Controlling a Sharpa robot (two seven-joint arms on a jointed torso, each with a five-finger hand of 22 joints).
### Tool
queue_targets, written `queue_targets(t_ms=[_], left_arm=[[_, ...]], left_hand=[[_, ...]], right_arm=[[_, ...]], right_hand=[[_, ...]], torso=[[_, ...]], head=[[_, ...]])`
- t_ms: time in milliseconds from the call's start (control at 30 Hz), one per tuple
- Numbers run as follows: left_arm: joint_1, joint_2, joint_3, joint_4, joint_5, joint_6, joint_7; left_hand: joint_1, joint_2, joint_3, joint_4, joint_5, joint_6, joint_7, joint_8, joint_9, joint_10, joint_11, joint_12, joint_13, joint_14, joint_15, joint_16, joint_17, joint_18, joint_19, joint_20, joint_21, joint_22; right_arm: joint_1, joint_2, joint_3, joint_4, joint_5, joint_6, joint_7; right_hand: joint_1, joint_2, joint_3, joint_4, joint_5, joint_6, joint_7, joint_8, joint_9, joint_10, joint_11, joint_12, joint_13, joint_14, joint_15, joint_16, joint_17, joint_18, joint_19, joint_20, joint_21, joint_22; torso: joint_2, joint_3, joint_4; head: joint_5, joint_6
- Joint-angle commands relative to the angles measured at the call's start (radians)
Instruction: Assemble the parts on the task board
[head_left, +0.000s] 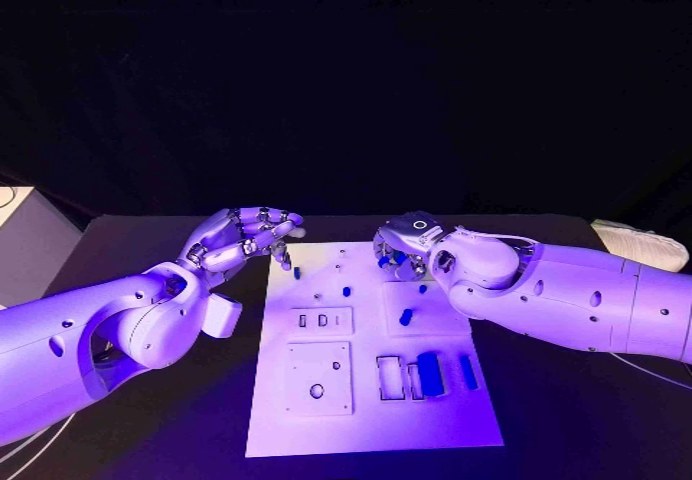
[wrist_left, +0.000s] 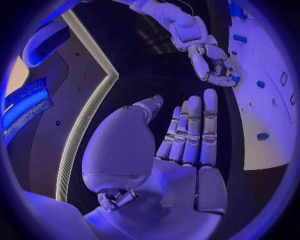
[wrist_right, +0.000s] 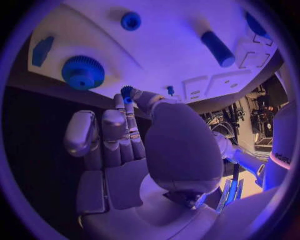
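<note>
The left hand (head_left: 242, 236) hangs over the black bench (head_left: 144, 240) just beside the far left corner of the task board (head_left: 361, 415), fingers loosely curled and apart, nothing in them; in the left wrist view its fingers (wrist_left: 190, 132) lie nearly straight, side by side, and bare.

The task board is a white plate in the middle of the bench, with rectangular inset panels and small cut-out slots. On it, starting nearest the left hand: a small blue peg (head_left: 297, 271) stands close to the board's far left corner, just by that hand's fingertips; another short peg (head_left: 346, 291) stands a little further in; a blue cylinder (head_left: 405, 317) lies nearer the board's middle; a larger blue block (head_left: 430, 372) and a slim blue bar (head_left: 470, 371) sit in slots toward the board's near right.

The right hand (head_left: 402, 245) hovers over the board's far edge, fingers bent down. In the right wrist view its fingertips pinch a small blue toothed part (wrist_right: 127, 92). A larger blue gear (wrist_right: 83, 72) lies on the board just beside that hand.
</note>
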Motion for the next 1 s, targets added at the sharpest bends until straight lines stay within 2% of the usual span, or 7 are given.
queue_targets(t_ms=[33, 233, 333, 467, 667, 833, 1000], left_arm=[[0.003, 0.004, 0.001, -0.001, -0.003, 0.0, 0.003], [0.003, 0.006, 0.001, -0.002, -0.003, 0.0, 0.003], [0.004, 0.009, 0.001, -0.003, -0.003, 0.0, 0.003], [0.005, 0.013, 0.001, -0.003, -0.003, 0.0, 0.002], [0.008, 0.022, 0.001, -0.006, -0.003, 0.002, 0.001], [0.009, 0.031, 0.001, -0.01, -0.003, 0.004, 0.0], [0.009, 0.034, 0.001, -0.014, -0.002, 0.004, -0.001]], left_hand=[[-0.001, 0.01, 0.001, 0.0, 0.005, -0.004, 0.006, -0.006, 0.001, -0.007, 0.003, -0.003, 0.001, -0.004, 0.0, 0.001, 0.0, 0.013, -0.006, 0.003, 0.007, 0.001], [-0.001, 0.01, 0.001, 0.0, 0.005, -0.004, 0.006, -0.006, 0.001, -0.007, 0.003, -0.003, 0.001, -0.004, 0.0, 0.001, 0.0, 0.013, -0.006, 0.003, 0.007, 0.001], [-0.001, 0.01, 0.001, 0.0, 0.005, -0.004, 0.006, -0.006, 0.001, -0.007, 0.003, -0.003, 0.001, -0.004, 0.0, 0.001, 0.0, 0.013, -0.006, 0.003, 0.007, 0.001], [-0.001, 0.01, 0.001, 0.0, 0.005, -0.004, 0.006, -0.006, 0.001, -0.007, 0.003, -0.003, 0.001, -0.004, 0.0, 0.001, 0.0, 0.013, -0.006, 0.003, 0.007, 0.001], [0.0, 0.01, 0.001, -0.001, 0.005, -0.005, 0.007, -0.007, 0.001, -0.009, 0.003, -0.004, 0.001, -0.003, 0.001, 0.001, 0.0, 0.013, -0.007, 0.004, 0.009, 0.002], [0.0, 0.01, 0.001, -0.001, 0.005, -0.005, 0.007, -0.007, 0.001, -0.009, 0.003, -0.004, 0.001, -0.003, 0.001, 0.001, 0.0, 0.013, -0.007, 0.004, 0.009, 0.002], [-0.001, 0.01, 0.0, -0.001, 0.005, -0.006, 0.007, -0.007, 0.001, -0.009, 0.003, -0.004, 0.001, -0.003, 0.001, 0.001, 0.0, 0.013, -0.008, 0.004, 0.01, 0.003]], right_arm=[[0.009, 0.02, 0.003, -0.01, -0.015, -0.065, -0.028], [0.016, 0.075, 0.004, -0.062, -0.009, -0.077, -0.032], [0.019, 0.104, 0.004, -0.096, 0.001, -0.083, -0.032], [0.021, 0.14, 0.004, -0.134, 0.016, -0.087, -0.027], [0.02, 0.181, 0.004, -0.163, 0.035, -0.084, -0.019], [0.017, 0.201, 0.004, -0.178, 0.042, -0.075, -0.014], [0.016, 0.208, 0.004, -0.187, 0.047, -0.064, -0.011]], right_hand=[[0.005, 0.002, -0.001, -0.007, 0.005, 0.001, 0.002, 0.003, 0.004, 0.019, -0.014, -0.002, 0.002, -0.003, -0.006, -0.001, 0.002, -0.011, 0.007, -0.001, 0.008, 0.004], [0.003, 0.001, -0.002, -0.006, 0.005, 0.0, 0.003, 0.004, 0.005, 0.019, -0.013, -0.003, 0.002, -0.002, -0.005, 0.003, 0.006, -0.012, 0.01, -0.001, 0.012, 0.011], [0.001, 0.001, -0.002, -0.006, 0.004, -0.001, 0.003, 0.004, 0.007, 0.019, -0.013, -0.003, 0.002, -0.001, -0.005, 0.006, 0.01, -0.013, 0.012, -0.001, 0.015, 0.015], [0.0, 0.0, -0.001, -0.006, 0.004, -0.004, 0.003, 0.003, 0.009, 0.017, -0.013, -0.005, 0.002, 0.001, -0.005, 0.012, 0.016, -0.014, 0.014, -0.001, 0.02, 0.022], [-0.001, -0.002, 0.002, -0.007, 0.004, -0.009, 0.005, 0.002, 0.012, 0.013, -0.011, -0.007, 0.001, 0.002, -0.004, 0.017, 0.02, -0.014, 0.016, -0.001, 0.023, 0.026], [-0.002, -0.003, 0.003, -0.007, 0.004, -0.014, 0.007, 0.001, 0.014, 0.01, -0.01, -0.009, 0.001, 0.002, -0.003, 0.019, 0.02, -0.014, 0.015, 0.0, 0.022, 0.026], [-0.004, -0.002, 0.004, -0.007, 0.004, -0.017, 0.008, 0.0, 0.016, 0.008, -0.009, -0.009, 0.001, 0.003, -0.002, 0.023, 0.024, -0.014, 0.015, 0.0, 0.023, 0.027]], torso=[[0.0, -0.0029, 0.0045], [0.005, -0.0015, 0.005], [0.004, -0.0045, 0.0087], [0.008, -0.0038, 0.0073], [0.012, -0.0081, 0.0131], [0.015, -0.0118, 0.0204], [0.018, -0.014, 0.0214]], head=[[-0.001, 0.003], [0.006, 0.004], [0.002, 0.005], [0.003, 0.006], [0.003, 0.004], [-0.001, -0.001], [-0.002, 0.001]])
